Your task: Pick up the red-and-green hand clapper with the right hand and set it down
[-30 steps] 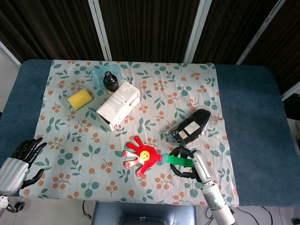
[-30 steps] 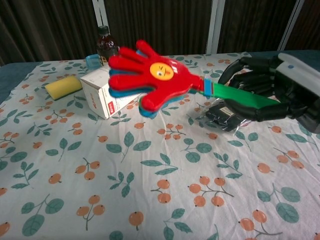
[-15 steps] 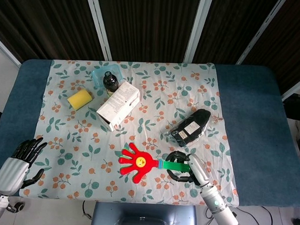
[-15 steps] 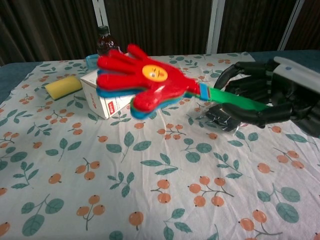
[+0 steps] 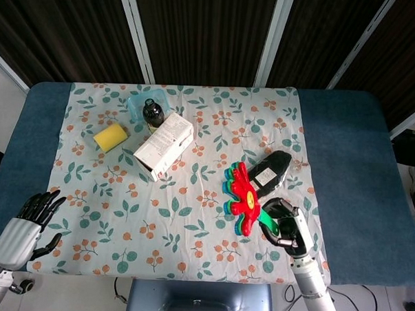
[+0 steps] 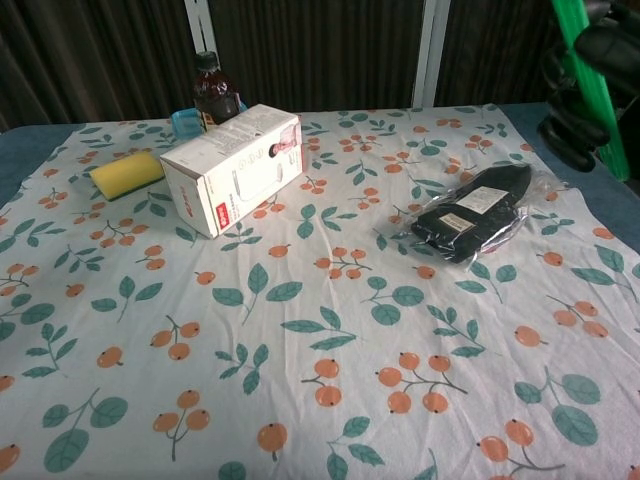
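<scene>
The hand clapper (image 5: 242, 192) has a red hand-shaped head with blue and green layers behind it and a green handle (image 6: 591, 80). My right hand (image 5: 284, 225) grips the handle and holds the clapper lifted off the table, head pointing up, near the front right of the cloth. In the chest view only the green handle and the dark fingers (image 6: 563, 133) show at the top right; the red head is cut off above the frame. My left hand (image 5: 24, 224) hangs off the front left corner, fingers apart and holding nothing.
A black wrapped packet (image 5: 266, 172) lies just behind the clapper. A white carton (image 5: 164, 145), a yellow sponge (image 5: 111, 135), a dark bottle (image 5: 153, 113) and a light-blue dish (image 5: 136, 105) sit at the back left of the floral cloth (image 5: 191, 223).
My right hand has lifted the clapper and swung its head from pointing left to pointing up. The red head has left the chest view.
</scene>
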`<state>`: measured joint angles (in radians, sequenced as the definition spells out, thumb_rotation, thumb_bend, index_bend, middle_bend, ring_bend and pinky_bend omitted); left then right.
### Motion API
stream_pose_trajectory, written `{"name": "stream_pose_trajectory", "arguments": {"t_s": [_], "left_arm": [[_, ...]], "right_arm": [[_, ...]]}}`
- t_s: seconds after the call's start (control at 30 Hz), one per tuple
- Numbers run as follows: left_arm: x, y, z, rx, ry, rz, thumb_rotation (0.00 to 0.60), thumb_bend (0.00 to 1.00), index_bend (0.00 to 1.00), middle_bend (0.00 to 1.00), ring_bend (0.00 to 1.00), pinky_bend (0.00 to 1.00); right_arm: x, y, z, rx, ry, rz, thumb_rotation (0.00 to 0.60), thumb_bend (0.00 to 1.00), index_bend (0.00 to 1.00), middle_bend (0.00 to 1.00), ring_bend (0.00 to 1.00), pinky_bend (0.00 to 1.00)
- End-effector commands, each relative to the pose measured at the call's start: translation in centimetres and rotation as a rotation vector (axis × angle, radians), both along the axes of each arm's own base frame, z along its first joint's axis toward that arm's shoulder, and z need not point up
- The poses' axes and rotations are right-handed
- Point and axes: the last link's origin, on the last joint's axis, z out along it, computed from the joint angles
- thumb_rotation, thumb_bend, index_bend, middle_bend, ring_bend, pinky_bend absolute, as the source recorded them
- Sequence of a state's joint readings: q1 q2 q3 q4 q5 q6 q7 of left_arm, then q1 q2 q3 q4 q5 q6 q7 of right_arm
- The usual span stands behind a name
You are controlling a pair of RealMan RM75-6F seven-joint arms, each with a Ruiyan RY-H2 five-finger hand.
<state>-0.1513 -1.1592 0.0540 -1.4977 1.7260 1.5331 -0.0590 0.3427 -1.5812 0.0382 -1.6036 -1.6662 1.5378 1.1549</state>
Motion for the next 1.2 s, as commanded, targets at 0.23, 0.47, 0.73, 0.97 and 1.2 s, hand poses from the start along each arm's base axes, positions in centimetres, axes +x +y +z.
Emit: {"name": "stream_pose_trajectory", "arguments": {"t_s": [0.23,0.47,0.73,0.97,1.2], "left_arm": [[-0.1,0.0,0.4,0.006,-0.012,-0.001,0.6,0.37,0.0,0.0,0.0,0.09],[-0.1,-0.1,0.4,0.006,-0.014,-0.002,0.6,0.37,0.0,0.0,0.0,0.09],[0.0,-0.1,0.3,0.002,-0.011,-0.004,0.6,0.37,0.0,0.0,0.0,0.09],[-0.1,0.0,0.2,-0.003,-0.009,-0.001,0.6,0.37,0.0,0.0,0.0,0.09],[0.0,-0.1,0.3,0.002,-0.014,-0.006,0.6,0.37,0.0,0.0,0.0,0.09]], "right_arm": [[-0.5,-1.4,-6.1,-0.139,0.895,0.069,0.6,0.54,0.93,0.73,0.87,0.91],[0.0,-1.6,-6.3,-0.175,0.927,0.079,0.6,0.54,0.93,0.73,0.87,0.91],[-0.7,-3.0,-7.6,-0.165,1.101,0.103,0.6,0.54,0.85,0.73,0.8,0.85],[-1.9,-3.6,-8.2,-0.057,1.237,0.159,0.6,0.52,0.3,0.36,0.35,0.46],[-2.7,-3.4,-5.9,-0.06,1.304,0.172,0.6,0.43,0.08,0.16,0.12,0.22]]}}
